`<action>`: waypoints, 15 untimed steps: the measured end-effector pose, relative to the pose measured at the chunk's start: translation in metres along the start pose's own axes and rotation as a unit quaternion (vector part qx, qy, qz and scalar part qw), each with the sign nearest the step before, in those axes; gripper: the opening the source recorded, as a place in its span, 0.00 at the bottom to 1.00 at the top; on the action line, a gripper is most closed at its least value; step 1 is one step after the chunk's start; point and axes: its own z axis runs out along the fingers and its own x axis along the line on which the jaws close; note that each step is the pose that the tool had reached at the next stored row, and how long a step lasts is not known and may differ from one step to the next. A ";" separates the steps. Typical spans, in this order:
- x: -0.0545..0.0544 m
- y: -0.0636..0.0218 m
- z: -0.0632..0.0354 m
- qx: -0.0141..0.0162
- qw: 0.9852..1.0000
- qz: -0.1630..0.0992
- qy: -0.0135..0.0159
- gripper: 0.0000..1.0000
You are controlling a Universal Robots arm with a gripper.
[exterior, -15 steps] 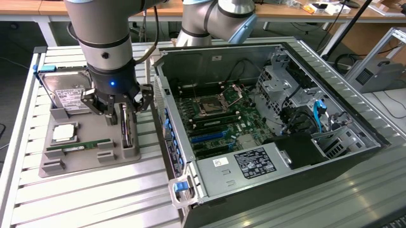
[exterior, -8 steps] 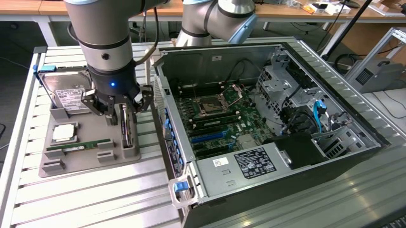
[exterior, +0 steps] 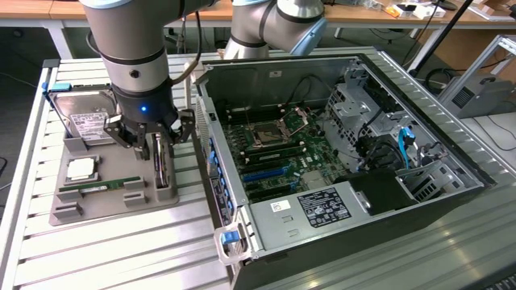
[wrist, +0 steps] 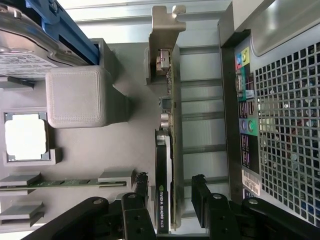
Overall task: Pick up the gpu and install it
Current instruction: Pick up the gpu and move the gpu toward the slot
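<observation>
The gpu [exterior: 164, 164] stands on edge in a slot of the grey holder tray [exterior: 105, 208], just beside the open computer case [exterior: 322, 151]. In the wrist view the gpu [wrist: 167, 150] is a thin dark card with a silvery metal bracket at its far end. My gripper [exterior: 153, 142] hangs directly over it and is open. Its two black fingers [wrist: 141, 184] stand on either side of the card with gaps to both faces, so my gripper [wrist: 170, 183] straddles the card without gripping it.
On the tray lie a silver hard drive [exterior: 89, 119], a square processor chip [exterior: 82, 169] and a green memory stick [exterior: 101, 186]. A grey tray post [wrist: 77, 97] rises near the card. The case's rear panel [wrist: 280, 125] stands close on the other side.
</observation>
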 end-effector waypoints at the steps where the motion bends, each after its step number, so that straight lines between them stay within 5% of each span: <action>1: 0.000 0.0000 0.0003 0.000 1.000 0.000 0.000 0.48; 15: 0.000 -0.0001 0.0043 0.000 1.000 0.000 0.000 0.48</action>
